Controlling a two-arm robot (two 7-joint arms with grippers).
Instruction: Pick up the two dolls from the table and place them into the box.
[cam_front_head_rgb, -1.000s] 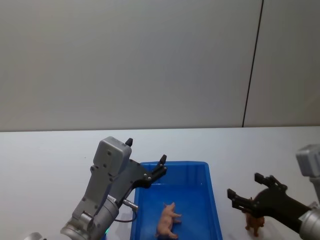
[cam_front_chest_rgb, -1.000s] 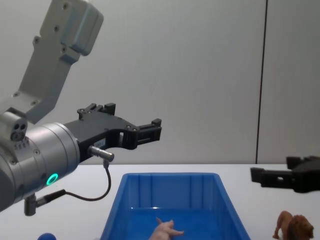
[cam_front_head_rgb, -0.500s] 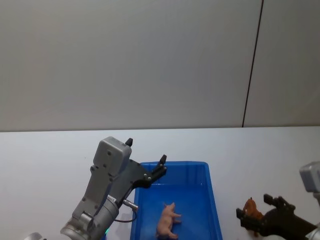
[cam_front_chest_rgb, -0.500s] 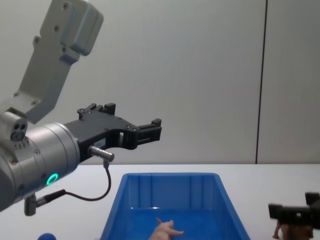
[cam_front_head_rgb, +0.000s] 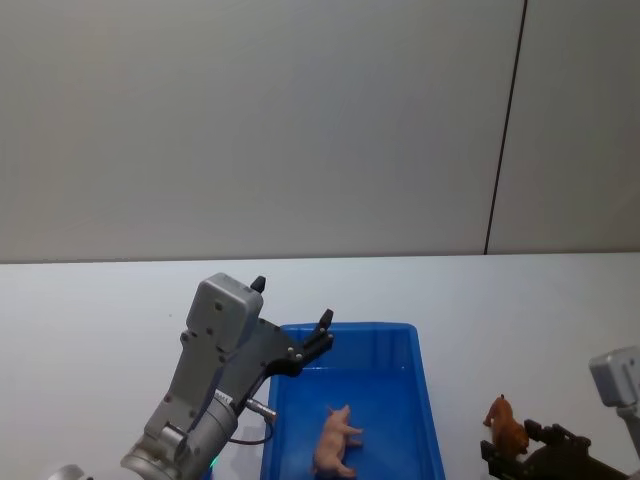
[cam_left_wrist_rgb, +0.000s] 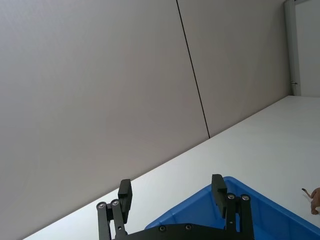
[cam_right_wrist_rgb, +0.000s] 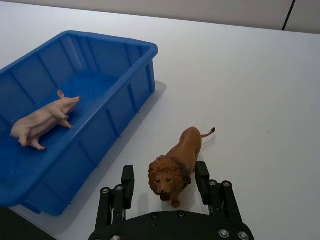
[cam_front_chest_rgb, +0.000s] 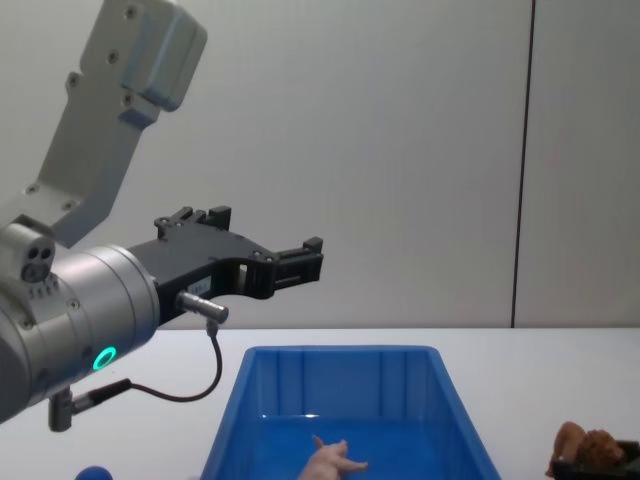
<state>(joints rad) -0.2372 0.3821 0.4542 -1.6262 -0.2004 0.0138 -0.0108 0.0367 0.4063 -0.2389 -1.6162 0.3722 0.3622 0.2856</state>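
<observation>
A tan-brown lion doll (cam_right_wrist_rgb: 180, 157) stands on the white table right of the box (cam_right_wrist_rgb: 127, 50), a bright blue bin. My right gripper (cam_right_wrist_rgb: 165, 178) is open and low at the table, one finger (cam_right_wrist_rgb: 128, 181) on each side of the lion's head, not closed on it. The lion (cam_front_head_rgb: 506, 427) also shows in the head view and at the chest view's lower right (cam_front_chest_rgb: 585, 444). A blue rounded doll (cam_front_chest_rgb: 94, 472) peeks in at the chest view's bottom left. My left gripper (cam_front_chest_rgb: 312, 261) hangs open and empty above the box's far left corner (cam_left_wrist_rgb: 225, 197).
A pink pig figure (cam_right_wrist_rgb: 42, 120) lies on its side on the box floor (cam_front_head_rgb: 338, 440). White table stretches around the box, with a grey wall behind. My left arm's cable (cam_front_chest_rgb: 210, 375) loops down beside the box's left wall.
My right gripper has dropped down to the table and now straddles the lion. The lion, the pig and my left arm have not moved.
</observation>
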